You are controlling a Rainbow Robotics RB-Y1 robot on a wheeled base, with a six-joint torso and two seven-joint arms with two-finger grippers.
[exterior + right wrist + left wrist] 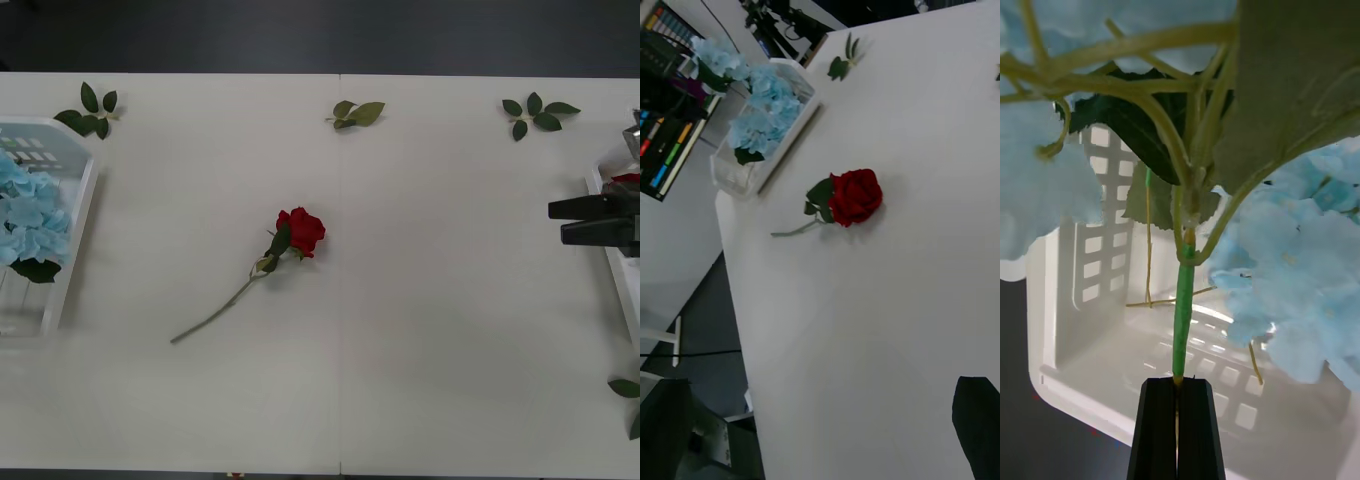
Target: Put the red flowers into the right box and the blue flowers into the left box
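One red flower [301,230] lies on the white table near the middle, its stem pointing toward the front left; in the right wrist view it is the rose [857,196]. Blue flowers [30,215] fill the left box [72,262]. Over that box [1090,352], my left gripper [1178,390] is shut on the green stem [1182,315] of a blue flower [1292,300]. My right gripper [556,221] is open and holds nothing, at the far right over the edge of the right box [622,285]. A bit of red [627,178] shows in that box.
Loose green leaf sprigs lie at the back left [88,110], back middle [357,113], back right [537,112] and front right [628,390]. Bare table surrounds the rose. Beyond the left box [760,161], the table edge drops to the floor.
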